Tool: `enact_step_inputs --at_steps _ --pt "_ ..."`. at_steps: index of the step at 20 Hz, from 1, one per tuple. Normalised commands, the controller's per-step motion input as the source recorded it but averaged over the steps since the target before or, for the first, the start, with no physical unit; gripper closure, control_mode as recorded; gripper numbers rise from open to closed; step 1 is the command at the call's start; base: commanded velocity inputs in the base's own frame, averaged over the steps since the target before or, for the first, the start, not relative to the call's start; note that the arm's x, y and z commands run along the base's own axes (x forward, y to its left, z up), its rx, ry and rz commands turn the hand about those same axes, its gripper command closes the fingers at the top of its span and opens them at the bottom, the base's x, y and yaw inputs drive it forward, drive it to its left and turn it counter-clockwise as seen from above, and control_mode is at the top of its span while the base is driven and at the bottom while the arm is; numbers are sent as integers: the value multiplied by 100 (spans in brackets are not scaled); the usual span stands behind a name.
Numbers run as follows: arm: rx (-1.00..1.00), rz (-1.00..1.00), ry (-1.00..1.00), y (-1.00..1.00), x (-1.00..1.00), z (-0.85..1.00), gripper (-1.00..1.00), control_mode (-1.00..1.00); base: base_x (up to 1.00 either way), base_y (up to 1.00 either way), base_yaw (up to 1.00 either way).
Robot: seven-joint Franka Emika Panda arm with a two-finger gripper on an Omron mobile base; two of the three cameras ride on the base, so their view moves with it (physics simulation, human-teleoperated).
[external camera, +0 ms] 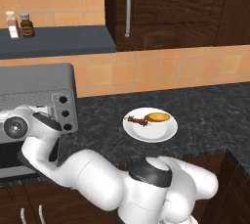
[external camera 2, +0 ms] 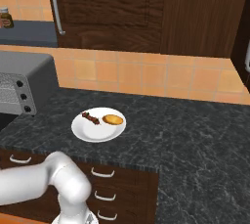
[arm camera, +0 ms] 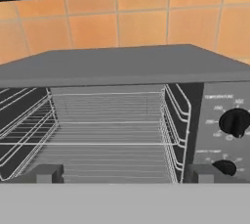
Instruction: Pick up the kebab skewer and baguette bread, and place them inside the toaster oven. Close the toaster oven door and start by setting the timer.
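The kebab skewer (external camera: pixel 137 120) (external camera 2: pixel 91 117) and the golden baguette bread (external camera: pixel 159 117) (external camera 2: pixel 113 119) lie side by side on a white plate (external camera: pixel 150 132) (external camera 2: pixel 95 132). To their left stands the grey toaster oven (external camera: pixel 39 78) (external camera 2: pixel 24 71) (arm camera: pixel 122 64). Its door (external camera: pixel 10 162) is folded down, and the wire rack (arm camera: pixel 107 142) inside is bare. My gripper (arm camera: pixel 125 174) is held right in front of the oven's mouth, far from the plate. It is open: its fingertips (arm camera: pixel 46 173) stand wide apart with nothing between them.
Black knobs (external camera: pixel 66 114) (arm camera: pixel 235 122) run down the oven's right side. The dark stone counter (external camera: pixel 205 115) stretches right of the plate. Two spice jars (external camera: pixel 19 24) stand on a shelf above the oven. A tall wooden cabinet (external camera: pixel 166 8) rises behind.
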Motion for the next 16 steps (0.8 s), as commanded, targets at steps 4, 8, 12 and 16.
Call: enact_step_inputs --at_steps 4,8,12,16 --pt "0 0 0 7 38 -13 -100 -100 0 0 0" --pt "1 0 0 1 28 -11 -100 -100 0 0 0" --pt "0 0 0 1 13 0 -100 -100 0 0 0" --pt "0 0 0 3 13 0 -100 -100 0 0 0"
